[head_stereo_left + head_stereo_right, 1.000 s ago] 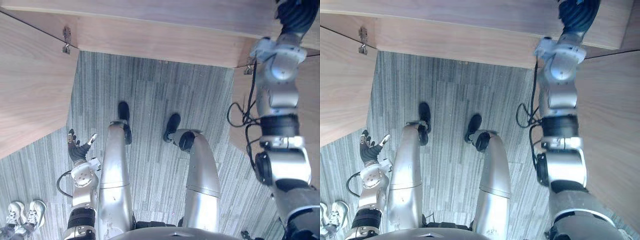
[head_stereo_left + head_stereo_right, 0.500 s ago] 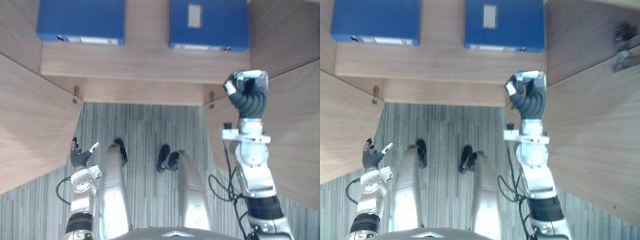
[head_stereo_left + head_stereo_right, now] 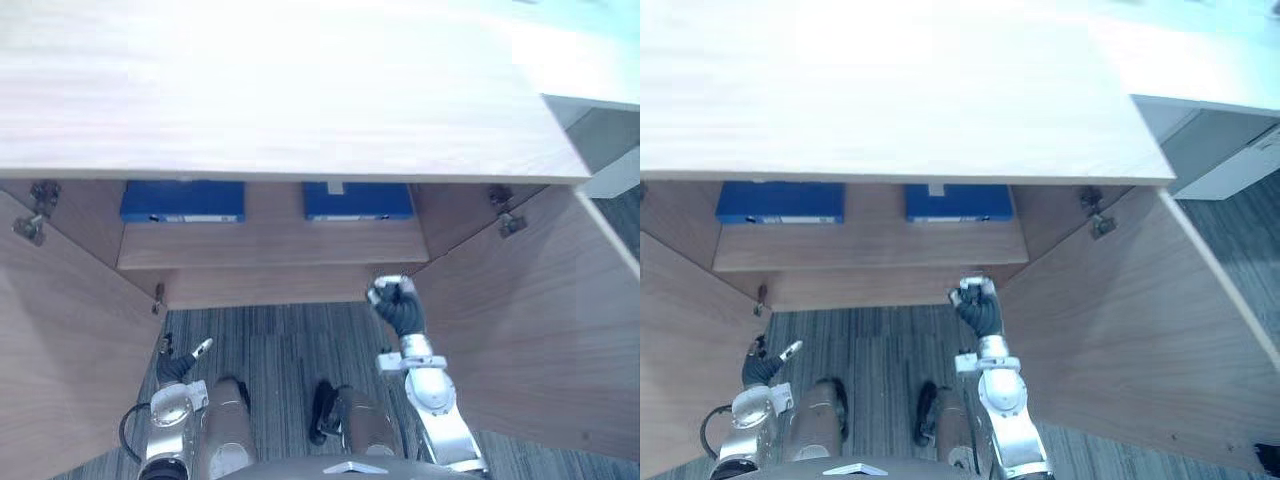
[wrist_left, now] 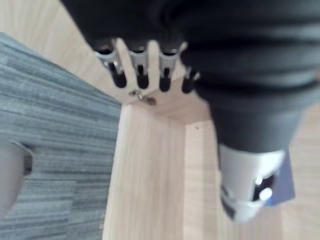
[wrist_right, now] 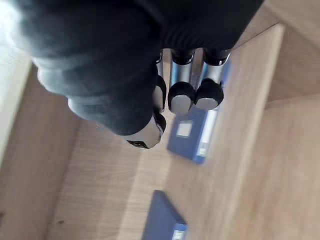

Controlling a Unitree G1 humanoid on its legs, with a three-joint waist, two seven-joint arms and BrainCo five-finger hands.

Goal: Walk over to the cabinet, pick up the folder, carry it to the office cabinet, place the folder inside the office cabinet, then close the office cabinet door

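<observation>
Two blue folders lie flat on the shelf (image 3: 270,245) inside the open wooden cabinet: one to the left (image 3: 182,200) and one to the right (image 3: 357,200). My right hand (image 3: 397,305) hangs in front of the cabinet's lower edge, just below the right folder and apart from it. Its fingers (image 5: 182,95) are curled and hold nothing, and both folders lie beyond them, the nearer one (image 5: 192,135) and the other (image 5: 162,220). Low beside the left door, my left hand (image 3: 180,362) is open with relaxed fingers (image 4: 140,75).
The cabinet's broad wooden top (image 3: 280,90) juts out over the shelf. Both doors stand swung open toward me, the left door (image 3: 70,330) and the right door (image 3: 520,320), with grey carpet (image 3: 290,345) between them. A pale grey unit (image 3: 1220,150) stands at the far right.
The whole picture has shifted as the camera rose, bringing the cabinet top into sight. My right hand has come back from the shelf to the cabinet's lower edge, empty. The left hand has moved up and sideways.
</observation>
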